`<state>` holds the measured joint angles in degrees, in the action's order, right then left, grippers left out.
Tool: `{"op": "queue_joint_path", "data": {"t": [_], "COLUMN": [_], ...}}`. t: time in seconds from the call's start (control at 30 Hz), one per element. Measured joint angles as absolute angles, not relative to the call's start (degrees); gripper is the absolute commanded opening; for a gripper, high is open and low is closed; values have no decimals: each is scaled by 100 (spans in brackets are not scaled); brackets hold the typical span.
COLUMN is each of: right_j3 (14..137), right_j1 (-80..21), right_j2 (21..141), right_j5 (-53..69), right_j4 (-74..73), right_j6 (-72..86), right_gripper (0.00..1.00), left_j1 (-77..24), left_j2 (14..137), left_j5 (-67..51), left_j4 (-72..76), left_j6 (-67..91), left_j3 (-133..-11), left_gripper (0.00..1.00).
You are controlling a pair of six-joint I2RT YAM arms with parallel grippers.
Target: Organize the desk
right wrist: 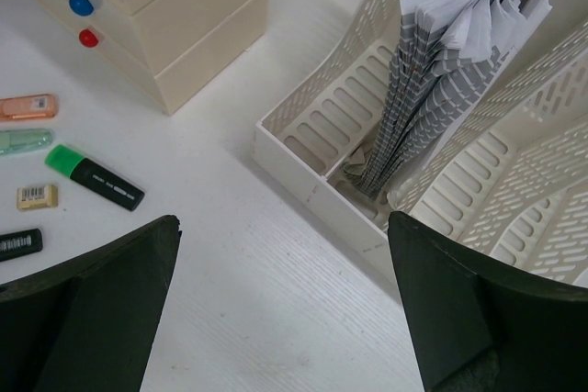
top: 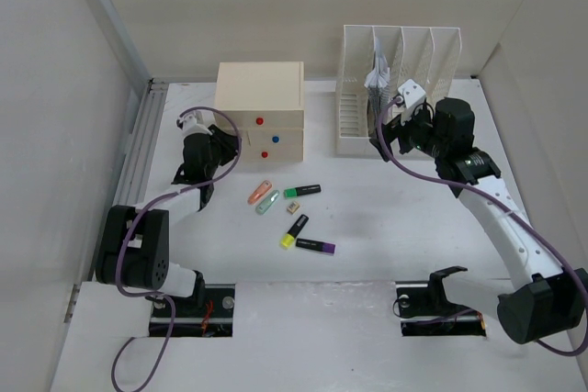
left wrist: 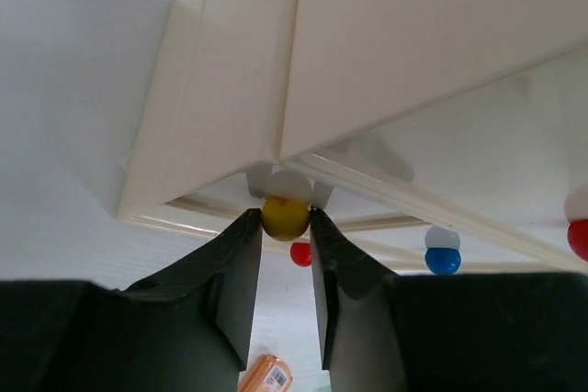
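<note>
White matte desk (top: 386, 227) lies under both pincers, pale walls (top: 276, 6) around it. The left pincer (left wrist: 286, 223) is clenched on the yellow knob (left wrist: 285, 212) of the box (left wrist: 386, 43). The right pincer (right wrist: 283, 227) gapes released above the desk, rack (right wrist: 308, 167) just ahead, markers (right wrist: 95, 177) to its left

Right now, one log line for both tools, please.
left tool: closed on yellow knob of drawer box | right tool: open, over desk beside file rack | markers: loose on desk
</note>
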<state>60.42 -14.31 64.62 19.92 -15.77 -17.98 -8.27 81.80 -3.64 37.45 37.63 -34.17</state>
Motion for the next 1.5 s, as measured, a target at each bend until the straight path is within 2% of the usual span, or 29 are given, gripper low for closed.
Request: {"op": "queue_joint_path", "data": {"t": [0.23, 0.43, 0.83, 1.1, 1.13, 1.17, 1.2, 1.23, 1.27, 1.33, 1.4, 1.5], "right_j3": [6042, 6042, 6042, 6042, 6042, 6042, 6042, 6042, 6042, 6042, 6042, 6042], "right_j1": [-1431, -1431, -1431, -1431, -1431, -1431, -1431, -1431, -1431, -1431, -1431, -1431], "right_j2": [6462, 6462, 6462, 6462, 6462, 6462, 6462, 6462, 6462, 6462, 6462, 6462], "right_j5": [1994, 1992, 1997, 2003, 2003, 2003, 2003, 2003, 2003, 2005, 2005, 2014], "right_j4": [-1573, -1573, -1544, -1531, -1531, -1531, -1531, -1531, -1531, -1529, -1529, -1527], "right_j6": [-1798, -1798, -1796, -1756, -1754, -1754, -1754, -1754, -1754, -1754, -1754, -1754], "right_gripper": [100, 100, 100, 100, 100, 100, 100, 100, 100, 100, 100, 100], "left_j1": [-827, -825, -969, -1002, -1002, -1002, -1002, -1002, -1004, -1002, -1000, -1002], "left_j2": [8178, 8003, 6495, 5852, 5824, 5808, 5793, 5780, 5756, 5677, 5614, 5378], "left_j5": [-425, -408, -178, -78, -73, -71, -69, -67, -47, -1, 10, -19], "left_j4": [3771, 4023, 4263, 4195, 4169, 4152, 4125, 4104, 4069, 3938, 3844, 3590], "left_j6": [3820, 3940, 4331, 4440, 4442, 4442, 4442, 4416, 4429, 4431, 4427, 4403], "left_j3": [-3422, -3107, -1693, -1249, -1243, -1243, -1243, -1243, -1243, -1243, -1243, -1243], "left_gripper": [0, 0, 0, 0, 2, 11, 40, 57, 71, 90, 99, 99]}}
